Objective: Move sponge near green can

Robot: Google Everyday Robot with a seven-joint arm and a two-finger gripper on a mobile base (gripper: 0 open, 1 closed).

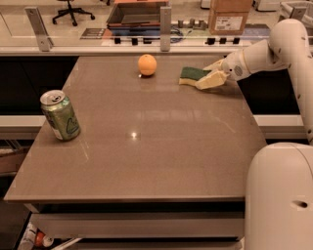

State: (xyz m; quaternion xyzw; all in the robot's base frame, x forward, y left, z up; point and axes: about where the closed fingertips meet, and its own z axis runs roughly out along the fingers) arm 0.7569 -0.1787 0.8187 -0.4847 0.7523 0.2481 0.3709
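Fingers (210,81) closing at sponge (191,73) edge

I work in an office-like space: my claw (211,74) at the counter's (146,146) far right, a swivel chair (68,9) and cardboard box (230,18) behind.

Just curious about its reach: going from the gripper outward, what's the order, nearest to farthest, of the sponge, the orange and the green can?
The gripper is at the far right of the table.
1. Sponge: right at the gripper, far right.
2. Orange: far edge, near the middle.
3. Green can: left side, nearer the camera.
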